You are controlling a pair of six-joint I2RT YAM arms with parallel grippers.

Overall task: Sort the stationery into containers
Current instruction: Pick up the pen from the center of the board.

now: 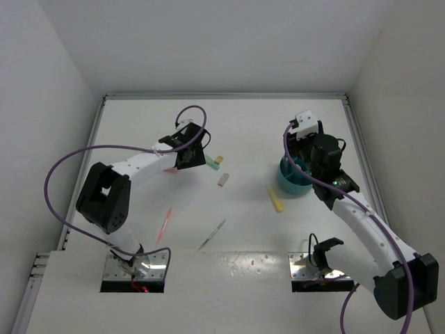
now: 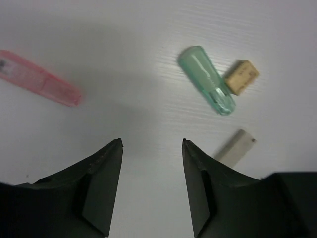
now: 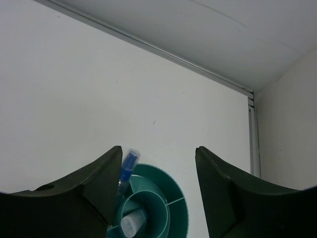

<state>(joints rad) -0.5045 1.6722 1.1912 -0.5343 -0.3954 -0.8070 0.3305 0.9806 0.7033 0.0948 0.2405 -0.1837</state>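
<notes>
My left gripper (image 1: 193,157) is open and empty above the table; in the left wrist view (image 2: 152,144) nothing lies between its fingers. Ahead of it lie a pink marker (image 2: 39,84), a green marker (image 2: 207,80), a small yellow eraser (image 2: 241,77) and a grey eraser (image 2: 234,148). My right gripper (image 1: 300,161) is open and empty over the teal cup (image 1: 286,182). The right wrist view (image 3: 158,151) shows the cup's rim (image 3: 179,196), a blue-clear pen (image 3: 128,166) standing in an outer compartment and a pale blue marker (image 3: 132,223) in the middle one.
A yellow marker (image 1: 276,199) lies left of the cup. A thin pink pen (image 1: 164,225) and a thin green pen (image 1: 211,235) lie nearer the arm bases. The green marker (image 1: 211,162) and the grey eraser (image 1: 223,179) lie right of the left gripper. White walls enclose the table.
</notes>
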